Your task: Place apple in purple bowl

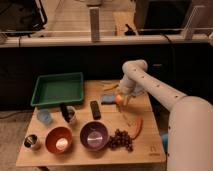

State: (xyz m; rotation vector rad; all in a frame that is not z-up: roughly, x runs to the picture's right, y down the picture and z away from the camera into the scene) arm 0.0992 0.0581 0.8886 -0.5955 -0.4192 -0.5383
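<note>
This looks like a robotics lab or test space: a small wooden table [145, 147] stands alone on a plain floor, laid with toy-like food and bowls, backed by a dark partition topped by a railing [100, 40]. The gripper [122, 98] hangs over the table's far side.
</note>
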